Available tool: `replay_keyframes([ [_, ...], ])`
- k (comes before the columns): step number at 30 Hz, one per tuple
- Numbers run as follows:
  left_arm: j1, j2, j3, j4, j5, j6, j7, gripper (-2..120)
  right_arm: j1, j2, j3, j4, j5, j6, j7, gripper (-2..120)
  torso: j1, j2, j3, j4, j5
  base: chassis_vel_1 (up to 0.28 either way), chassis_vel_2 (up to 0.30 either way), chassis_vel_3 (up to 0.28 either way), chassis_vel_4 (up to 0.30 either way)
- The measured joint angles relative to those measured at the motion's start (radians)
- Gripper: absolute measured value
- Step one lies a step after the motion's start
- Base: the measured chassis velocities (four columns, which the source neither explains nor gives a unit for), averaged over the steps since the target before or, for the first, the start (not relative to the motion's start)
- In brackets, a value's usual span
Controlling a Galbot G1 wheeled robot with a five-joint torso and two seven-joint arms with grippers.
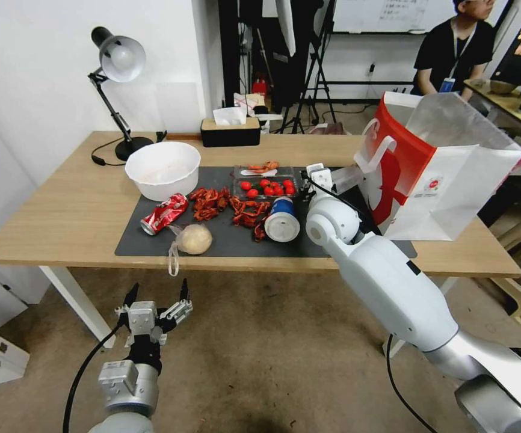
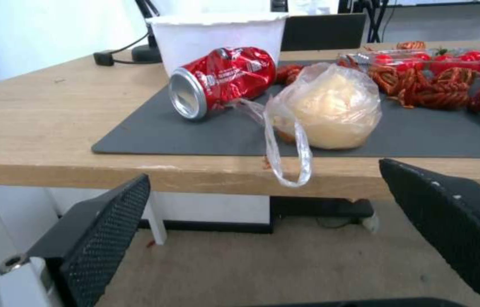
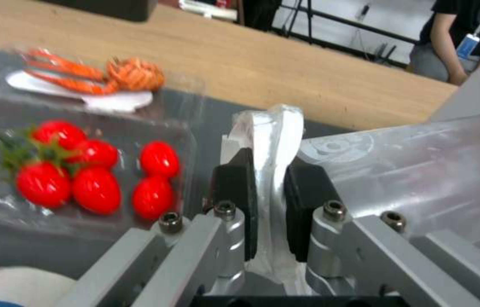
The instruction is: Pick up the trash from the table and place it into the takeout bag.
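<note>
No text, brand name or number could be read with confidence in any view. The takeout bag [image 1: 447, 174] bore a small red round logo on its white side panel, with a line of print beneath it too small to make out, and a large red-and-white graphic on its adjoining face. The crushed red soda can [image 2: 223, 79] carried white lettering along its dented side, distorted beyond reading. The blue-and-white paper cup [image 1: 282, 218] showed printed markings, illegible. A whiteboard [image 1: 387, 13] on the back wall carried faint handwriting, undecipherable. A clear plastic cup [image 3: 422, 170] showed an embossed circular mark, unreadable.
</note>
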State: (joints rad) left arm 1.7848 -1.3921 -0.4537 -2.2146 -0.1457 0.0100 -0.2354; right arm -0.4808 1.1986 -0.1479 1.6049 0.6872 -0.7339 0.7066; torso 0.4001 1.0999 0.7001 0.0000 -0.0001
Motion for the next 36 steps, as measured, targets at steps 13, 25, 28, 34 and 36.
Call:
replay_keyframes([
  [13, 0.004, -0.007, -0.001, -0.007, 0.006, -0.002, -0.007, 100, 0.06, -0.01, 0.001, 0.097, 0.105, 0.003, 0.005, 7, 0.0, 0.0, 0.0, 0.0, 0.0001, 0.0, 0.0, 0.0, 0.0],
  [25, 0.005, -0.012, 0.001, -0.005, 0.013, -0.006, -0.009, 100, 0.152, -0.02, 0.033, 0.159, 0.162, 0.021, -0.082, 7, 0.0, 0.0, 0.0, 0.0, 0.0001, 0.0, 0.0, 0.0, 0.0],
  [28, 0.005, -0.012, 0.0, -0.004, 0.013, -0.006, -0.01, 100, 0.197, -0.021, 0.042, 0.167, 0.217, 0.02, -0.089, 7, 0.0, 0.0, 0.0, 0.0, -0.0001, 0.0, 0.0, 0.0, 0.0],
  [34, 0.006, -0.01, -0.006, -0.005, 0.012, -0.008, -0.011, 100, 0.234, -0.012, 0.042, 0.168, 0.275, 0.015, -0.077, 7, 0.0, 0.0, 0.0, 0.0, 0.0, 0.0, 0.0, 0.0, 0.0],
  [36, 0.006, -0.01, -0.007, -0.005, 0.011, -0.009, -0.012, 100, 0.252, -0.006, 0.041, 0.162, 0.278, 0.016, -0.081, 7, 0.0, 0.0, 0.0, 0.0, 0.0001, 0.0, 0.0, 0.0, 0.0],
])
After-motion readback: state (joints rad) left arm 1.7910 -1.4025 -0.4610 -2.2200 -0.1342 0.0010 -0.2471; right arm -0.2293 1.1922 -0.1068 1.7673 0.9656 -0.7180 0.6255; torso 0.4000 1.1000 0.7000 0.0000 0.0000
